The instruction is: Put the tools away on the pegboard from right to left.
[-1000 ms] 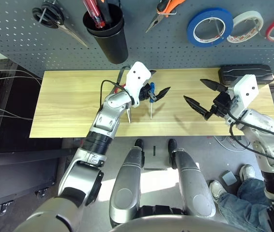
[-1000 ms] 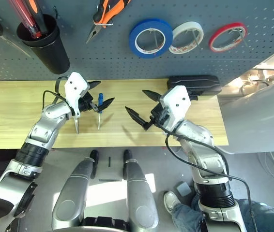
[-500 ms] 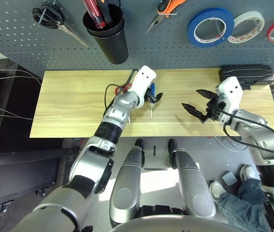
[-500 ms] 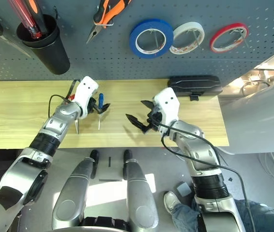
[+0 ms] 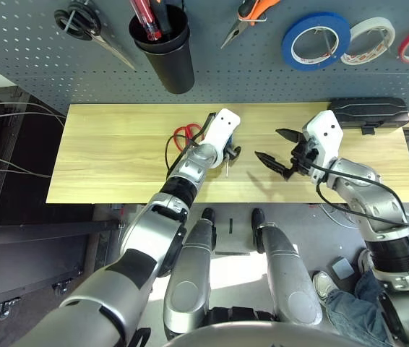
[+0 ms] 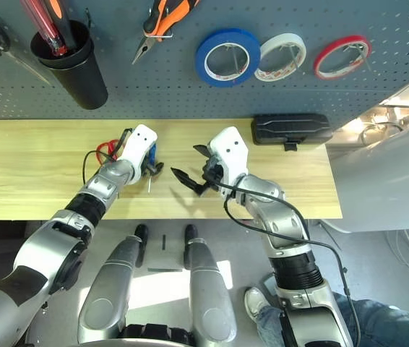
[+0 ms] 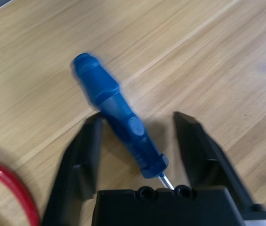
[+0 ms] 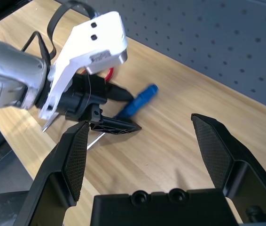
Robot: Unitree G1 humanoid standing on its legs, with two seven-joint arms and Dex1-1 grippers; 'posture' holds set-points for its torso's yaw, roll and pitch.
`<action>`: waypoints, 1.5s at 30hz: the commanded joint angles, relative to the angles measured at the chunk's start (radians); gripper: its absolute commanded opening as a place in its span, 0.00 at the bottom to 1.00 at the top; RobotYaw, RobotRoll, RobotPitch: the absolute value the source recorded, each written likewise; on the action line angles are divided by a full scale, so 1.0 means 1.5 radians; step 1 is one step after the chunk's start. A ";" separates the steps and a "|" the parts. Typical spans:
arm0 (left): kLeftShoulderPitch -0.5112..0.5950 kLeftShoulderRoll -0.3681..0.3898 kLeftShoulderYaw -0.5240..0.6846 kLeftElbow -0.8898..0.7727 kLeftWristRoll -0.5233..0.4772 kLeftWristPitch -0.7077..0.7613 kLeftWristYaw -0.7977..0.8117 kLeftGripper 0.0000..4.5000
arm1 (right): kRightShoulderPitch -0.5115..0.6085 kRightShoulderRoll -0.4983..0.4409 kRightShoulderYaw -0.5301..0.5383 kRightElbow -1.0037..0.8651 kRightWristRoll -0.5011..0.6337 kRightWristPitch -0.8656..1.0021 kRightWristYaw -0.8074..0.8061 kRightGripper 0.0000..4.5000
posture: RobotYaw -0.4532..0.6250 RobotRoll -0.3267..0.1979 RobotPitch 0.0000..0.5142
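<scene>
Two tools are left on the table (image 5: 103,155), and several things already hang on the pegboard (image 5: 38,50), among them the pliers (image 5: 244,14) and the blue tape (image 5: 316,40).

Furthest left of the pair, the red scissors (image 5: 183,134) lie flat, just beside the left arm. They look stiff, with open loops for a hook; judging by the order, they come last.

Next is the screwdriver (image 7: 119,112), the piece in hand. It looks light and rigid, with a smooth blue plastic handle that swells at the butt and narrows toward a thin steel shaft. The shaft is probably too slim and slick to pinch. The waist of the handle is the better hold, though a round handle may roll if squeezed off-centre.

It lies flat on the table between the fingers of the left gripper (image 7: 142,136), slanted across the gap. The butt points away from the wrist and the shaft end sits close under the palm. The jaws stand apart. One finger looks to be touching the handle and the other is clear of it, so nothing is clamped yet.

Right of that, the right gripper (image 5: 271,146) hovers over bare table, jaws spread wide and empty, near the screwdriver but not touching it.
</scene>
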State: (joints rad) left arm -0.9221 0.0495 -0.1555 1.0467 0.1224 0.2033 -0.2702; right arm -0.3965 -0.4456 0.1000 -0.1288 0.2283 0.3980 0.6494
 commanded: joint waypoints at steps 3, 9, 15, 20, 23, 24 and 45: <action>0.022 -0.024 0.041 -0.003 -0.030 -0.001 0.017 0.24 | 0.000 -0.008 -0.014 0.000 0.012 0.007 0.012 1.00 | 0.46 0.62 0.88; 0.082 -0.019 0.055 -0.162 -0.046 -0.106 0.017 0.13 | -0.001 -0.026 -0.031 -0.022 0.044 0.009 0.052 1.00 | 0.46 0.62 0.88; 0.198 -0.009 0.054 -0.396 -0.083 -0.188 -0.016 0.13 | 0.014 -0.072 -0.025 -0.025 0.045 0.002 0.100 1.00 | 0.45 0.62 0.87; 0.286 0.011 0.046 -0.539 -0.105 -0.215 -0.047 0.13 | 0.002 -0.074 -0.025 -0.013 0.045 -0.004 0.107 1.00 | 0.46 0.62 0.87; 0.315 0.014 0.046 -0.600 -0.117 -0.234 -0.051 0.13 | -0.007 -0.070 -0.025 -0.010 0.047 -0.005 0.110 1.00 | 0.47 0.62 0.87; 0.323 0.006 0.051 -0.635 -0.145 -0.237 -0.060 0.13 | -0.014 -0.066 -0.025 -0.008 0.050 -0.003 0.110 1.00 | 0.47 0.62 0.87; 0.085 0.041 0.140 -0.743 -0.176 -0.264 0.028 0.13 | -0.189 0.101 -0.010 0.023 0.090 0.018 0.057 1.00 | 0.51 0.62 0.81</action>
State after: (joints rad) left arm -0.7983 0.1070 0.0496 -0.0763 -0.1443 -0.1833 -0.2320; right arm -0.6807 -0.3088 0.0637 -0.1008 0.3564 0.4225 0.7434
